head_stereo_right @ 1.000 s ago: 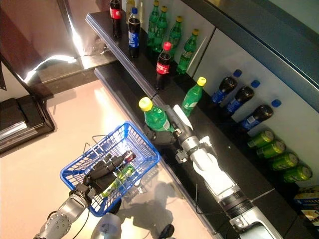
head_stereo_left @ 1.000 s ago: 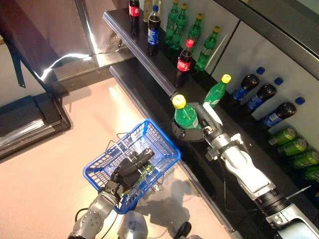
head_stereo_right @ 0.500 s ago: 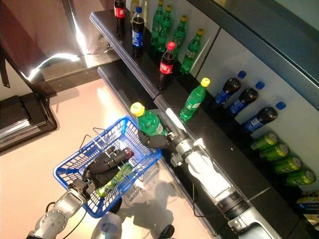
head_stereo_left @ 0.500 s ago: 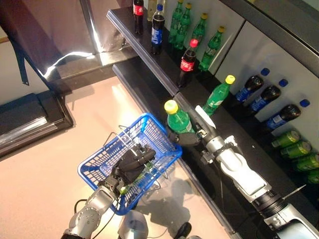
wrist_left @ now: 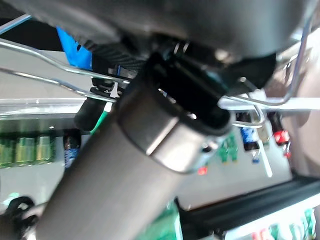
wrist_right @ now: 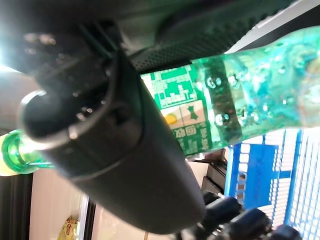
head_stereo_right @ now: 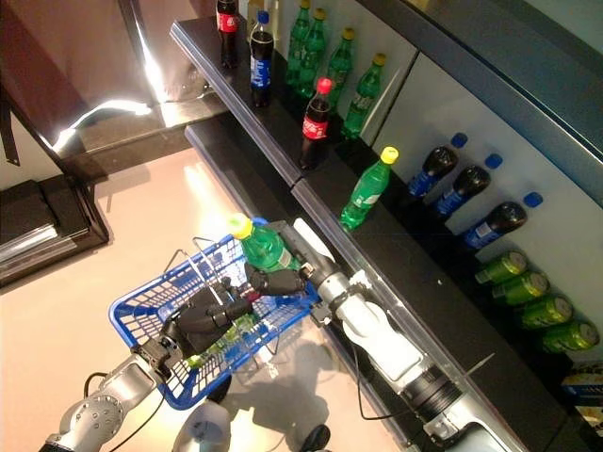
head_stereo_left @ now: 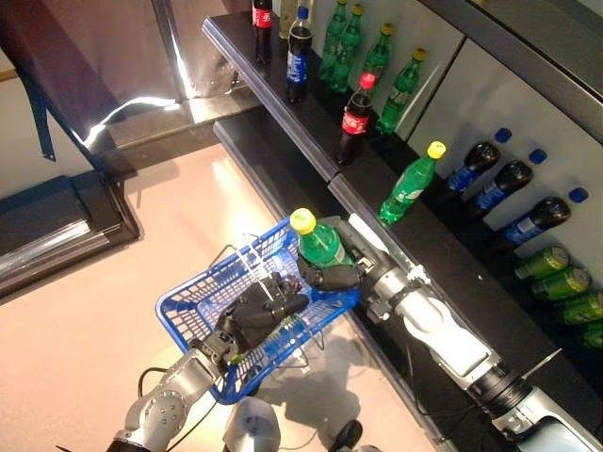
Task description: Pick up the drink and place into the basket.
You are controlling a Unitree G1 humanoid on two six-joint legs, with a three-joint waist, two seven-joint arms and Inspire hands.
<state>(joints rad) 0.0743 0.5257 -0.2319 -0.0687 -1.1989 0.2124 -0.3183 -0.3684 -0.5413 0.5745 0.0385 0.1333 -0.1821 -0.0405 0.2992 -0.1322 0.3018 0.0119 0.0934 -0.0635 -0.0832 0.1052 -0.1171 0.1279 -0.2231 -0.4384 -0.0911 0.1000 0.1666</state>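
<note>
Cola bottles (head_stereo_left: 353, 118) and green bottles (head_stereo_left: 411, 181) stand on black shelves (head_stereo_left: 283, 104); green cans (head_stereo_left: 556, 275) lie lower right.

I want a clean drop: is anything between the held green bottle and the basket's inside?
The left hand grips the blue wire basket's metal handles mid-opening, beside the green bottle in the right hand.

A pale pink floor (head_stereo_left: 85, 330) filled the 8 o'clock half, glare streaking it toward 11. Black shelves (head_stereo_left: 283, 113) ran from 12 down to 5 against white panels (head_stereo_left: 490, 104). A dark low platform (head_stereo_left: 57, 231) lay at 9.
</note>
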